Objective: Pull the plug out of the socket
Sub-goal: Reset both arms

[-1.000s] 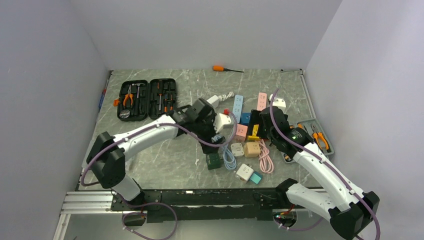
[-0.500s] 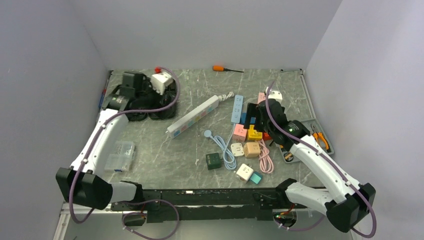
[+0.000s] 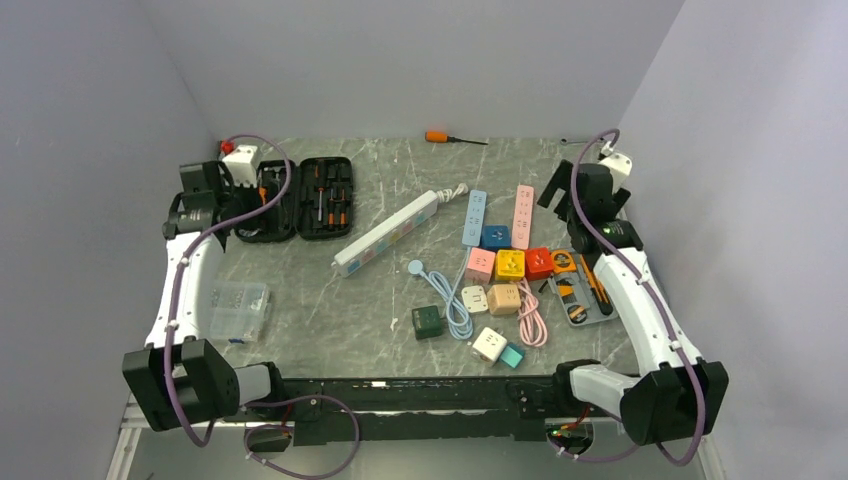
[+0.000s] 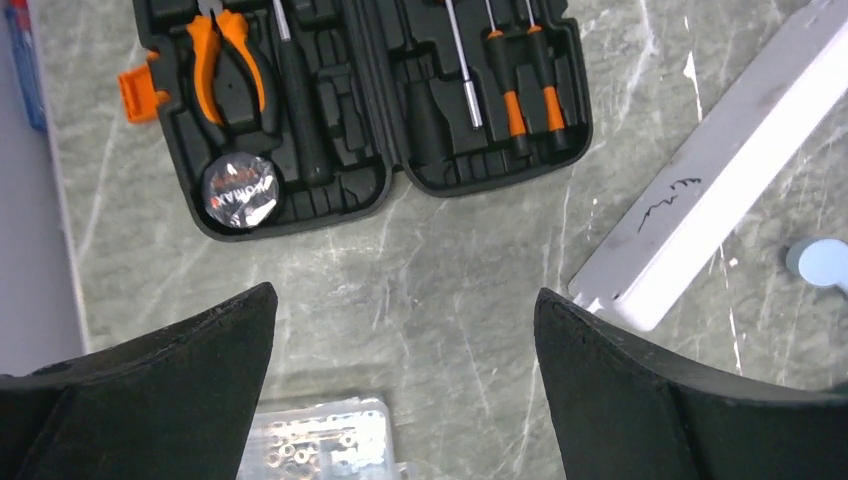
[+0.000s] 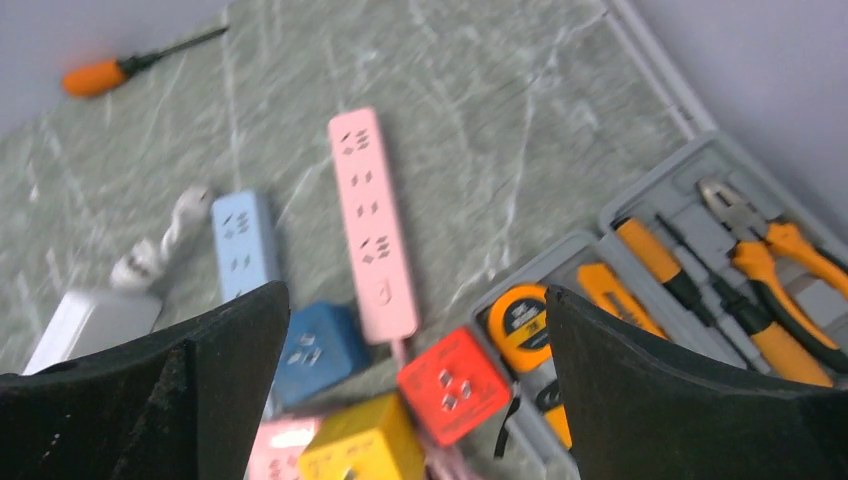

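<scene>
Both stand released, nothing held: left gripper point(image 4: 405, 300) beside the black tool case point(image 4: 360, 90), far left; right gripper point(image 5: 417, 300) near the pink power strip point(image 5: 372, 225).

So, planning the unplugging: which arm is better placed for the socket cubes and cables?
Right, likely: the open right gripper hangs near the pink strip and socket cubes; the open left gripper is off over the tool case.

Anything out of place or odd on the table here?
Only the orange screwdriver stands out: it lies alone at the far edge of the table, apart from the black tool case and the grey tool tray. Nothing looks spilled or damaged. Left hand and right hand are open, empty.
</scene>
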`<state>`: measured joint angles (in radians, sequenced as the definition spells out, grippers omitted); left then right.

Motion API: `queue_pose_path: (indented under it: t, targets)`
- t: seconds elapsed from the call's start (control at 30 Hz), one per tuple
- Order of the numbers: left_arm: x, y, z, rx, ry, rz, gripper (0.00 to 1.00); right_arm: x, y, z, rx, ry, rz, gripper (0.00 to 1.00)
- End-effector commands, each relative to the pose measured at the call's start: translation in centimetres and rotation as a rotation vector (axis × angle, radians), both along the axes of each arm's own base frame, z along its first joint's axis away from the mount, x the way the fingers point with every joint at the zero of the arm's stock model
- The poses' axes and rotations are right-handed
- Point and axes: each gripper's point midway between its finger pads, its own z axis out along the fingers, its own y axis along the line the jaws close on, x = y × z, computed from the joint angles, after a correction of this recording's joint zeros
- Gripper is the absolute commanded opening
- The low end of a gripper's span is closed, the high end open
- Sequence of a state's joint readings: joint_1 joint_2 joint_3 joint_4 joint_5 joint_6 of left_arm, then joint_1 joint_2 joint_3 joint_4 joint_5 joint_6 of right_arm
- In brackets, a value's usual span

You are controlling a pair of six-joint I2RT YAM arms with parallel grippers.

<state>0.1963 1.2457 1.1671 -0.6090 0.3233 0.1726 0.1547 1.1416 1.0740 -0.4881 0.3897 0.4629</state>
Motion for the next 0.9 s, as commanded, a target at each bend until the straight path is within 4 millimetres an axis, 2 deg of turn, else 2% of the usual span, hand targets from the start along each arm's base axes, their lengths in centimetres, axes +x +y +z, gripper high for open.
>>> queue_pose_path:
  t: [0.0, 0.1, 0.13, 0.2, 0.23, 0.3, 0.37, 0.5, 0.67, 0.77, 0.87]
  targets:
    - [0.9, 1.1, 0.6, -0.03, -0.123, 0.143, 0.99, 1.7, -4.2, 1.1, -0.114, -0.147, -0.166, 1.0]
    - [1.1, 1.6, -0.6, -0.002, -0.207, 0.173, 0.99, 1.9, -6.6, -0.8, -0.146, -0.125, -0.248, 1.0]
    - [1.0, 1.6, -1.2, -0.004, -0.219, 0.177, 0.99, 2.0, -7.2, -2.0, -0.153, -0.104, -0.265, 1.0]
    - [0.9, 1.4, -2.3, -0.007, -0.249, 0.172, 0.99, 2.3, -8.0, -3.5, -0.171, -0.091, -0.281, 1.0]
    - [0.7, 1.2, -3.6, -0.011, -0.248, 0.165, 0.99, 2.1, -8.3, -5.0, -0.185, -0.075, -0.289, 1.0]
    - [0.8, 0.9, -4.5, -0.001, -0.296, 0.16, 0.99, 2.4, -8.7, -6.5, -0.189, -0.086, -0.309, 1.0]
    - [1.0, 0.6, -5.1, 0.015, -0.354, 0.152, 0.99, 2.1, -8.7, -8.9, -0.19, -0.08, -0.306, 1.0]
    - [1.2, -0.1, -6.5, 0.017, -0.432, 0.124, 0.99, 1.4, -8.9, -11.7, -0.212, -0.133, -0.305, 1.0]
    - [1.4, 0.3, -6.8, 0.057, -0.539, 0.131, 0.99, 0.2, -9.0, -11.5, -0.278, -0.248, -0.285, 1.0]
    - [1.3, 0.6, -6.9, 0.062, -0.598, 0.147, 0.99, 0.3, -8.6, -10.8, -0.29, -0.292, -0.267, 1.0]
    - [1.1, 0.5, -7.1, 0.055, -0.619, 0.149, 0.99, 0.4, -8.2, -11.4, -0.29, -0.294, -0.243, 1.0]
